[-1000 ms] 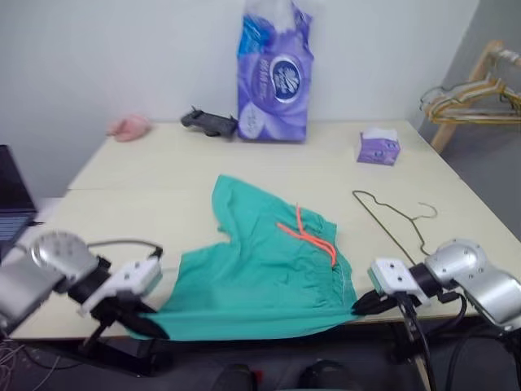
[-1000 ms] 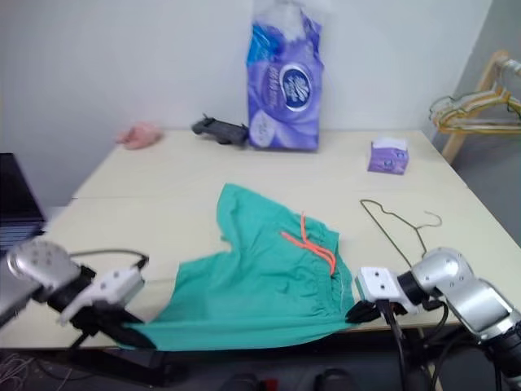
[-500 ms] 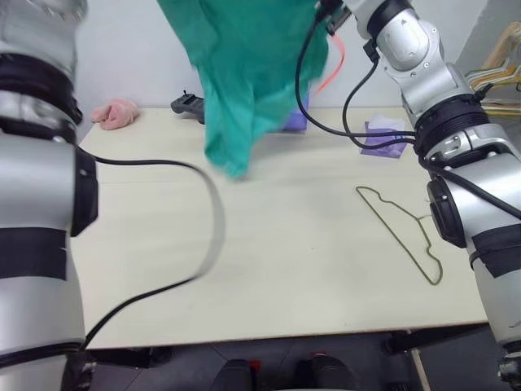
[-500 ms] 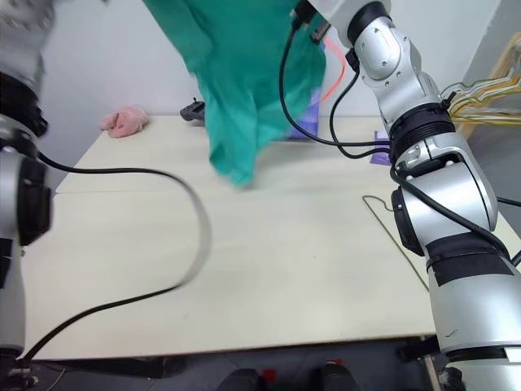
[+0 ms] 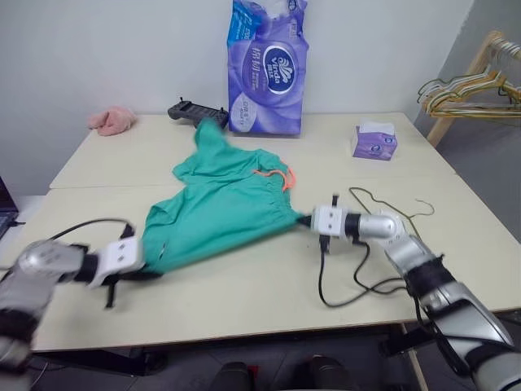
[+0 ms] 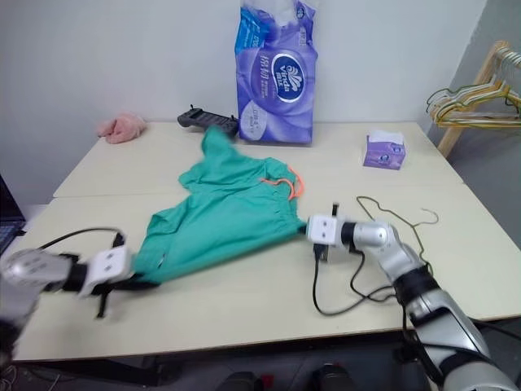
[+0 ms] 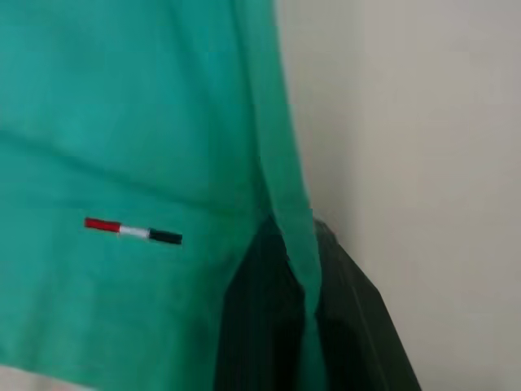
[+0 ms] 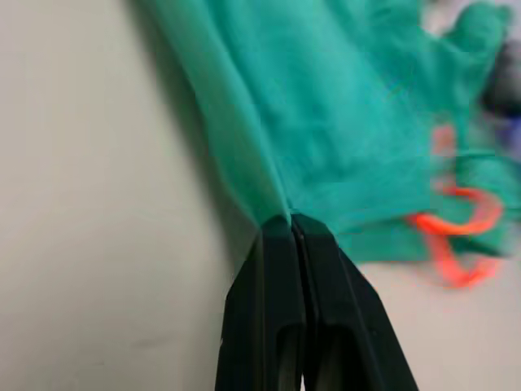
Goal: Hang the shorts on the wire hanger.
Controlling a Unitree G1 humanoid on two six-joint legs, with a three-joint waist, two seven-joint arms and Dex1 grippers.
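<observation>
Lying spread across the middle of the cream table (image 5: 244, 301) again: the teal shorts (image 5: 220, 216), down from the high lift of half a second ago and now stretched flatter and further from the near edge than a second ago. Pinching one end of the fabric at the waistband side, fingers shut tight on it: the right gripper (image 8: 290, 232). Clamping the opposite hem corner, also shut on cloth: the left gripper (image 7: 301, 269). Trailing from the waistband: the orange drawstring (image 5: 281, 175). Resting bare on the tabletop just beyond the right gripper, apart from the fabric: the wire hanger (image 5: 389, 208). Judging from this, straightening still under way, threading onto the hanger not yet started.

Counting outward: one pair of shorts, one wire hanger on the table, two grippers. Further back, one purple tissue-roll pack (image 5: 267, 69), one small purple tissue box (image 5: 374, 141), one black controller (image 5: 195, 112), one pink cloth (image 5: 111, 120). Hanging off to the right side: a bunch of yellow and pale hangers (image 5: 468, 90), number unclear.
</observation>
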